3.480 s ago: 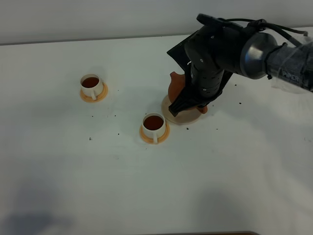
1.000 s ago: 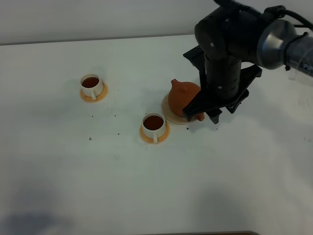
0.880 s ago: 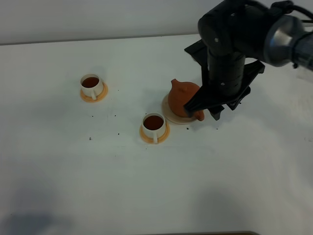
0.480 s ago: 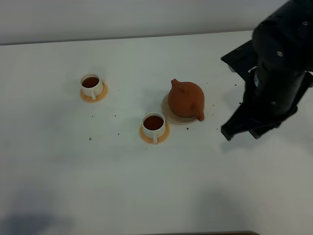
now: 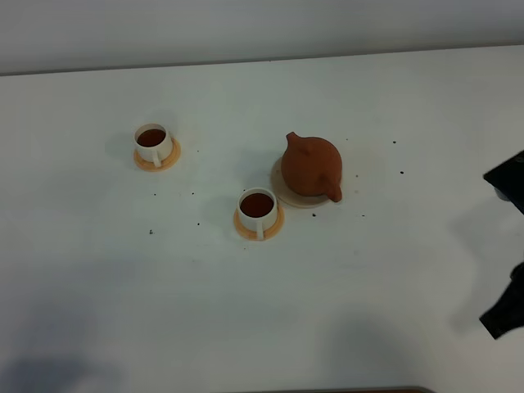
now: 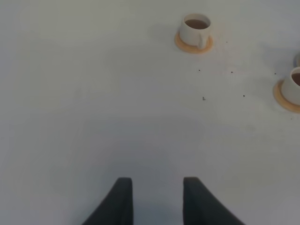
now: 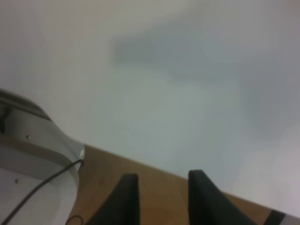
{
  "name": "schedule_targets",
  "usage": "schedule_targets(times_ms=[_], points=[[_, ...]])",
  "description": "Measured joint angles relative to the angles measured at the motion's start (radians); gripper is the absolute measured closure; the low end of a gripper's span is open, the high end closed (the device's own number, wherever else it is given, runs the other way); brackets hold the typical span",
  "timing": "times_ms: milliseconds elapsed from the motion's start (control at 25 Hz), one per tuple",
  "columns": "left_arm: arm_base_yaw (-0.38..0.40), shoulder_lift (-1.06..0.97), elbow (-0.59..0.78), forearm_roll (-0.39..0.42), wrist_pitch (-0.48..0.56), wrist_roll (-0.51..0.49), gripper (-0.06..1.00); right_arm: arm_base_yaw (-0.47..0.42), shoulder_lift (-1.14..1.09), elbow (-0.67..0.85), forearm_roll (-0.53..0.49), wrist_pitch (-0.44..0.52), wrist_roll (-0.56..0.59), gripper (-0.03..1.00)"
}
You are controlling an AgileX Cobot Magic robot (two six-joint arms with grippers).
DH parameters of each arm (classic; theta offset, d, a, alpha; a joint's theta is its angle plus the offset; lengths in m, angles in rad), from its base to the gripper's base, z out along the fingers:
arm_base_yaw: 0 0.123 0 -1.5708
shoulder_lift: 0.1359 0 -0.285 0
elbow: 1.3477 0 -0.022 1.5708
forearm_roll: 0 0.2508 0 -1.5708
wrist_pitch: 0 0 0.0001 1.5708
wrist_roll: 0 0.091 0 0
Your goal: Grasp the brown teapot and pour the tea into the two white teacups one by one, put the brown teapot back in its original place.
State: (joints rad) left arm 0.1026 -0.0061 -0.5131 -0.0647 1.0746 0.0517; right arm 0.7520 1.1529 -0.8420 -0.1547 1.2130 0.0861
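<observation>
The brown teapot (image 5: 313,166) stands upright on its beige round trivet, the original place (image 5: 286,196), with nothing touching it. The two white teacups hold dark tea on orange-tan saucers: one at the far left (image 5: 153,141), the other (image 5: 258,209) just left of and in front of the teapot. Only a dark part of the right arm (image 5: 506,313) shows at the right edge, far from the teapot. My right gripper (image 7: 161,199) is open and empty over the table's edge. The left gripper (image 6: 157,202) is open and empty above bare table, with a teacup (image 6: 196,28) well ahead of it.
Small dark specks (image 5: 196,223) dot the white table (image 5: 164,278). In the right wrist view the table's edge meets a wooden floor (image 7: 154,187), and a grey-white machine base with a cable (image 7: 33,178) sits beside it.
The right arm has drawn back from the teapot to the right edge of the exterior view, leaving the teapot standing on the trivet. Cups and left arm have not moved.
</observation>
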Motion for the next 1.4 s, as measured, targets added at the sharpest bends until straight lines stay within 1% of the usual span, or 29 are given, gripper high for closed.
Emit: schedule_targets(times_ms=[240, 360, 520, 640, 920, 1040, 1160, 1400], points=[[0.000, 0.000, 0.000, 0.000, 0.000, 0.000, 0.68, 0.000, -0.212, 0.168, 0.006, -0.012, 0.003, 0.72], [0.000, 0.000, 0.000, 0.000, 0.000, 0.000, 0.68, 0.000, -0.309, 0.252, 0.029, -0.050, 0.003, 0.72], [0.000, 0.000, 0.000, 0.000, 0.000, 0.000, 0.68, 0.000, -0.413, 0.339, 0.034, -0.115, 0.003, 0.72], [0.000, 0.000, 0.000, 0.000, 0.000, 0.000, 0.68, 0.000, -0.465, 0.350, 0.040, -0.138, -0.001, 0.72], [0.000, 0.000, 0.000, 0.000, 0.000, 0.000, 0.68, 0.000, -0.493, 0.350, 0.045, -0.142, -0.001, 0.72], [0.000, 0.000, 0.000, 0.000, 0.000, 0.000, 0.68, -0.008, -0.508, 0.350, 0.035, -0.143, 0.020, 0.72], [0.000, 0.000, 0.000, 0.000, 0.000, 0.000, 0.68, -0.062, -0.525, 0.350, 0.030, -0.144, 0.027, 0.72], [0.000, 0.000, 0.000, 0.000, 0.000, 0.000, 0.68, -0.269, -0.558, 0.350, 0.030, -0.144, 0.030, 0.72]])
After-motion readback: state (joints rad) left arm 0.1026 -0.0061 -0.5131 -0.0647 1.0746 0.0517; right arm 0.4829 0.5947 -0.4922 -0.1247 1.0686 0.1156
